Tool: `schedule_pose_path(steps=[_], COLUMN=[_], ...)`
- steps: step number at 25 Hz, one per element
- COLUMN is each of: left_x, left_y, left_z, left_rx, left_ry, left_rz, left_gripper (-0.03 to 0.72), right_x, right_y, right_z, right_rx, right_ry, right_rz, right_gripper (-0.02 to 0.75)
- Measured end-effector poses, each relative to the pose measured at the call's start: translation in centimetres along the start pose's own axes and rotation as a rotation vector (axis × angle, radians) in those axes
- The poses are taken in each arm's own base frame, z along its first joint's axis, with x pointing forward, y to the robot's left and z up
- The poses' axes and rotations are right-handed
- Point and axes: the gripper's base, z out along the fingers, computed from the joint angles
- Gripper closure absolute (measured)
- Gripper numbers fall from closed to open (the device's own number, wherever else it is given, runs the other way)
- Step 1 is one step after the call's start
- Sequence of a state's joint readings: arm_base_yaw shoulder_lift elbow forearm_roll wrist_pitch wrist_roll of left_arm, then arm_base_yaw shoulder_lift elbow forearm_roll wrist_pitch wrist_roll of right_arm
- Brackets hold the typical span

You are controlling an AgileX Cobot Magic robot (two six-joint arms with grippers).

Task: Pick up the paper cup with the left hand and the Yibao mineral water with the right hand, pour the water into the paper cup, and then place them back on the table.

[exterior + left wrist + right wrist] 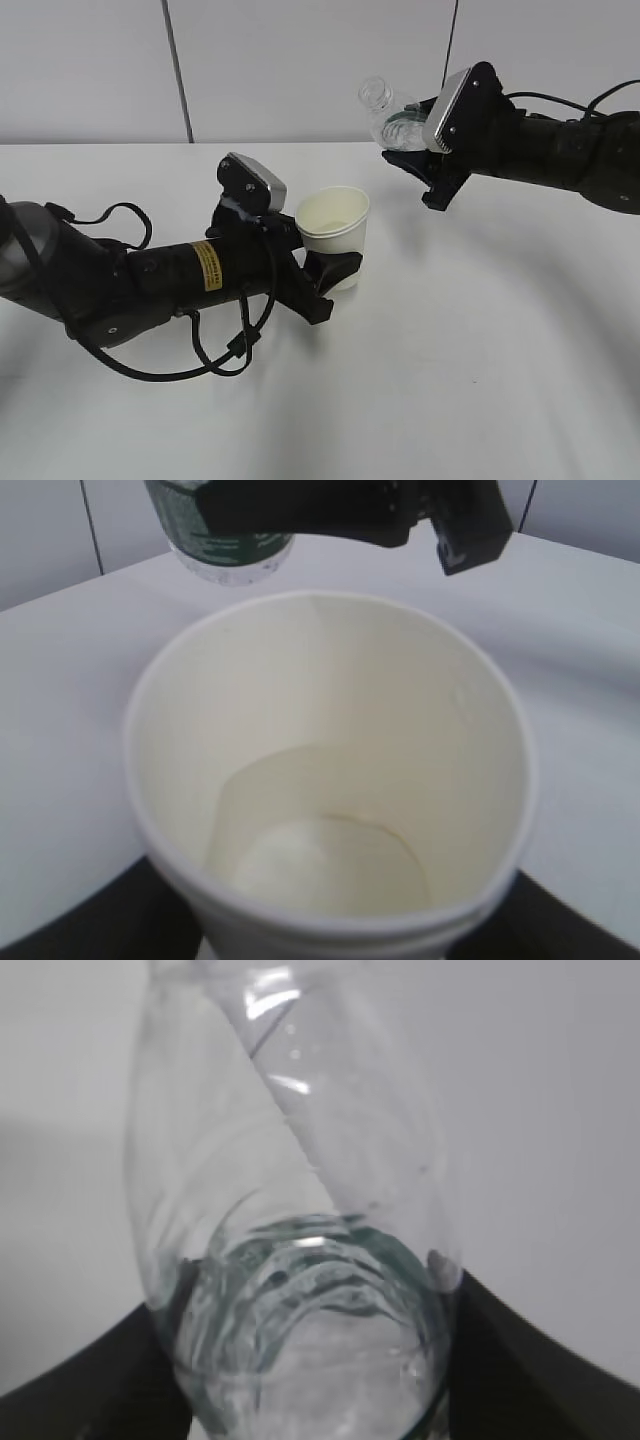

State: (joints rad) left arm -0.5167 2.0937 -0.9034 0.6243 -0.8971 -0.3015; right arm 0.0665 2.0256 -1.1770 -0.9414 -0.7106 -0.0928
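Observation:
My left gripper (322, 270) is shut on the white paper cup (334, 232) and holds it upright above the table, near the middle of the exterior view. The left wrist view looks down into the cup (330, 780); its cream inside shows a little water at the bottom. My right gripper (415, 150) is shut on the Yibao mineral water bottle (390, 115) and holds it tilted, open neck up and to the left, above and right of the cup. The bottle (300, 1260) fills the right wrist view. Its green label (220, 530) shows at the top of the left wrist view.
The white table (480, 360) spreads under both arms. A pale panelled wall (300, 60) stands behind the far edge. Black cables (215, 350) loop under the left arm.

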Motion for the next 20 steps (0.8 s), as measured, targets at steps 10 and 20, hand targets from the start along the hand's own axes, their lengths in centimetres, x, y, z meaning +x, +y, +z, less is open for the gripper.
schedule_pose_path(steps=[10, 20], left_x=[0.1, 0.4], left_y=[1.8, 4.2], left_z=[-0.7, -1.9], left_rx=[-0.057, -0.126], left_ry=[-0.006, -0.008], left_rz=[-0.023, -0.042], left_gripper=[0.286, 0.286], right_x=[0.3, 1.4], right_y=[-0.5, -0.4], right_z=[0.0, 0.3], right_rx=[0.06, 0.113], right_ry=[0.025, 0.055], right_rz=[0.302, 0.536], right_gripper=[0.265, 0.265])
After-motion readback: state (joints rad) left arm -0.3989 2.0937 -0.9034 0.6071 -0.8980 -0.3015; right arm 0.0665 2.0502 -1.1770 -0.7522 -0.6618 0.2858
